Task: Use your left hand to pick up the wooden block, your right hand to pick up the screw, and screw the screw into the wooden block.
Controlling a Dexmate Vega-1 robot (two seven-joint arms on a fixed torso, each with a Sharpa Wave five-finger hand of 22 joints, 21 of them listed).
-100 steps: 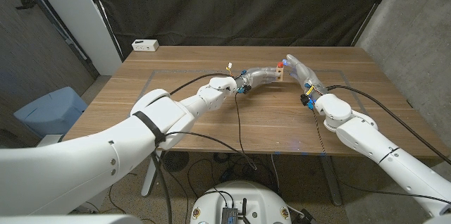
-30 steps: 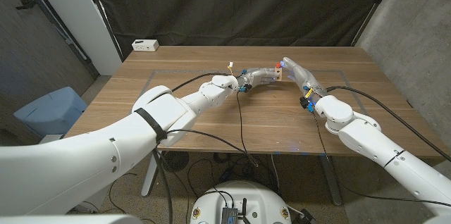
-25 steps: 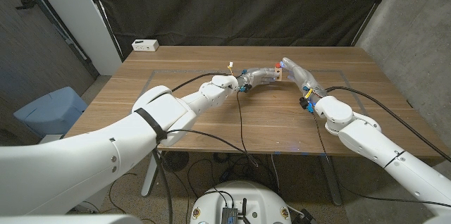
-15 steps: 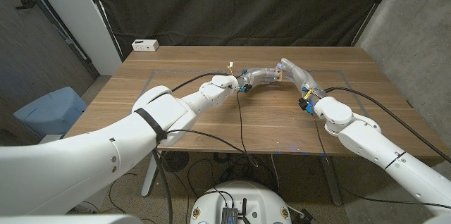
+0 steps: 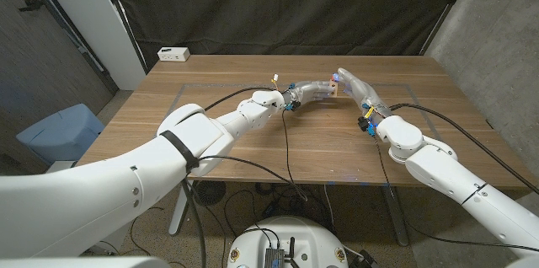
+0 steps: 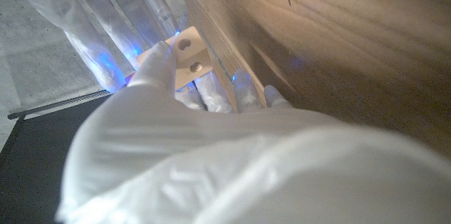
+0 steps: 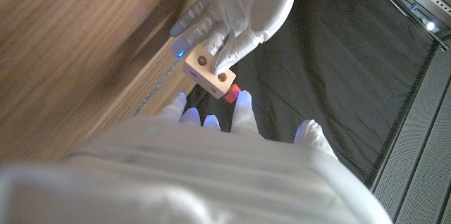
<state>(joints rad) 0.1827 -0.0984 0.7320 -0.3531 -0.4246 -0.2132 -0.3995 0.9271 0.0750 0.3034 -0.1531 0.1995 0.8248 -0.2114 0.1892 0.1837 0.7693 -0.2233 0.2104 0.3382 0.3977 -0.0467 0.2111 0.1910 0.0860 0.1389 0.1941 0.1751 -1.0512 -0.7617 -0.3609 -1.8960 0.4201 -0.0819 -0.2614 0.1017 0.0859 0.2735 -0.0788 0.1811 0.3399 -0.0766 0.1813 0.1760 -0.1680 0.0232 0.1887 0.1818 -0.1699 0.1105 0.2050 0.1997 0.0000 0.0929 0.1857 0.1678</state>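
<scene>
The left hand (image 7: pixel 243 5) holds the block (image 7: pixel 208 66) above the bench (image 5: pixel 253 146), fingers closed on it. The right wrist view shows the red screw (image 7: pixel 232 92) at the block's side, near the right hand's (image 5: pixel 358 87) fingers (image 7: pixel 243 104); two holes face the camera.

Robot hands: 2, left hand (image 5: pixel 313 91), right hand (image 5: pixel 354 85)
Wooden block (image 7: pixel 208 69): 1
Red screw (image 7: pixel 232 93): 1
White box (image 5: pixel 173 53): 1
Table (image 5: pixel 253 142): 1
</scene>
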